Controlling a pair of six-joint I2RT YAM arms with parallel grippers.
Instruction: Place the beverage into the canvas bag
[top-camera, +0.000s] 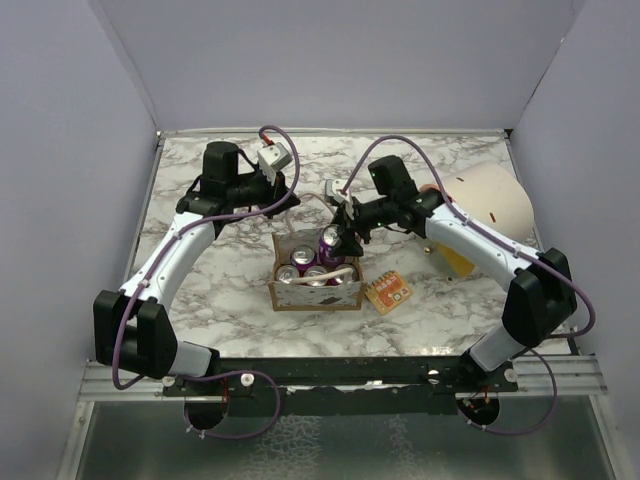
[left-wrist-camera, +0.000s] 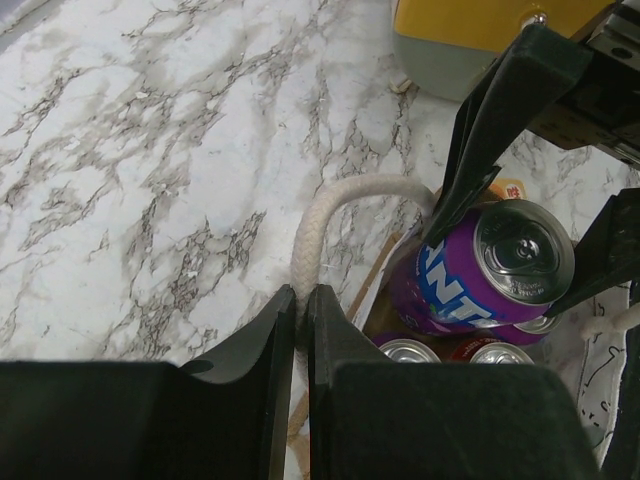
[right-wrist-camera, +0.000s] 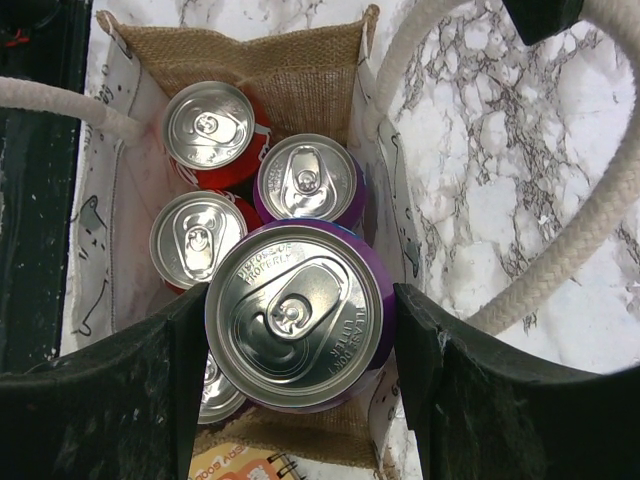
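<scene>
Probably to hold the mouth open, the left tool is clenched on the rope handle at 11 o'clock on the canvas bag, while the right tool grasps the purple can over the bag's 1 o'clock corner.

Light: bright, even, from overhead. Shadows: soft, faint on marble table. Glare: lid of purple can gleams below me. Focus: my left fingers sit near, blurred, flat black.
</scene>
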